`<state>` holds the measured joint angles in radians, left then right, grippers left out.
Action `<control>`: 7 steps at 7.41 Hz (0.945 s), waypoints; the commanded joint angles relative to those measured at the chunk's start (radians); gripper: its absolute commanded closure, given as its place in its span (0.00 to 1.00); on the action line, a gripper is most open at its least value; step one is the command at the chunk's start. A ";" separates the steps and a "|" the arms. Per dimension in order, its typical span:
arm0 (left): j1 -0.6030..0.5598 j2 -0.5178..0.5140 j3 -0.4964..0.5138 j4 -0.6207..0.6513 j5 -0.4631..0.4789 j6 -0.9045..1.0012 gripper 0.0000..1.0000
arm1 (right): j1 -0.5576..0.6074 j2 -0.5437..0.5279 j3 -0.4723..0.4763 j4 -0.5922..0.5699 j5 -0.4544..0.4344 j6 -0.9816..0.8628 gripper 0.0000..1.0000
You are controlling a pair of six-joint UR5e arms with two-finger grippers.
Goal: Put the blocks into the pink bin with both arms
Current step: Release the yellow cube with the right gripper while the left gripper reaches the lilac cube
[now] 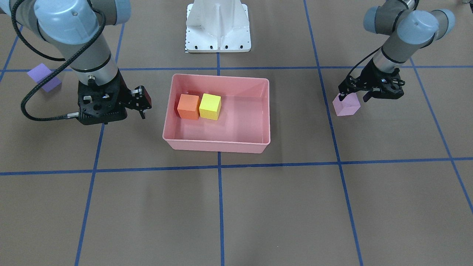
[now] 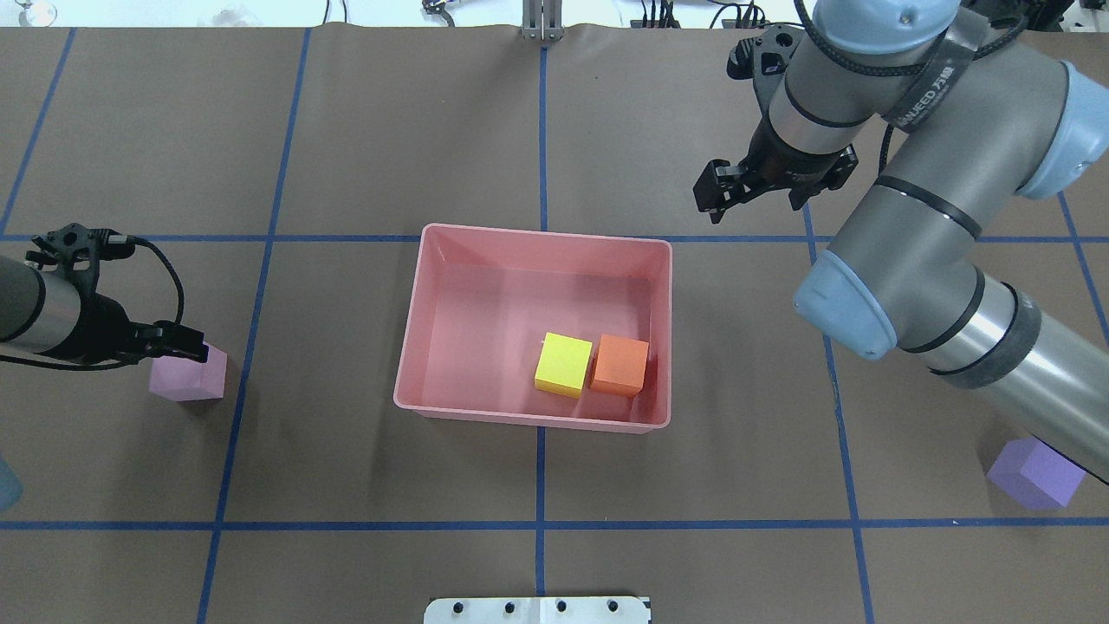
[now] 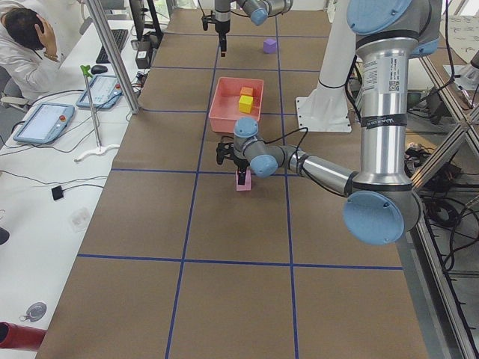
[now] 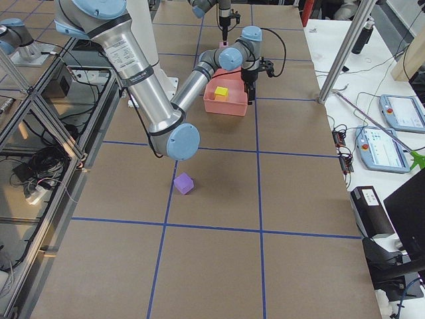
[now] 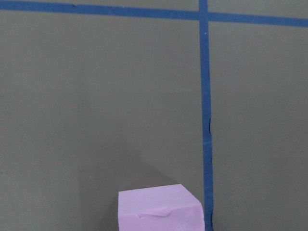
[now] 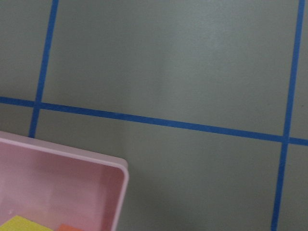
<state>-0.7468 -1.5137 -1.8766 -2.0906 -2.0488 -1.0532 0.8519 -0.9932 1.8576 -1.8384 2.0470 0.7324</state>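
The pink bin [image 1: 216,146] sits mid-table and holds the orange block [image 1: 188,106] and the yellow block [image 1: 210,106] side by side. The pale pink-lilac block [image 1: 346,105] rests on the table on the robot's left side. My left gripper [image 1: 353,96] is low over it, open, with its fingers still a little above its top. The block fills the bottom edge of the left wrist view [image 5: 159,209]. My right gripper [image 2: 749,198] is open and empty, just outside the bin's far right corner [image 6: 115,168]. The dark purple block [image 2: 1034,472] lies on the table under the right arm.
The white pedestal base [image 1: 218,26] stands behind the bin on the robot's side. Blue tape lines [image 1: 220,166] grid the brown table. In the exterior left view an operator [image 3: 22,45] sits at a side bench with tablets and metal posts.
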 commanded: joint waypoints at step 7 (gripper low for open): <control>0.096 -0.026 -0.002 0.080 0.095 -0.001 0.90 | 0.068 -0.080 0.003 0.001 0.027 -0.166 0.00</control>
<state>-0.6522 -1.5349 -1.8711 -2.0113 -1.9552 -1.0579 0.8942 -1.0516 1.8591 -1.8377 2.0572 0.6148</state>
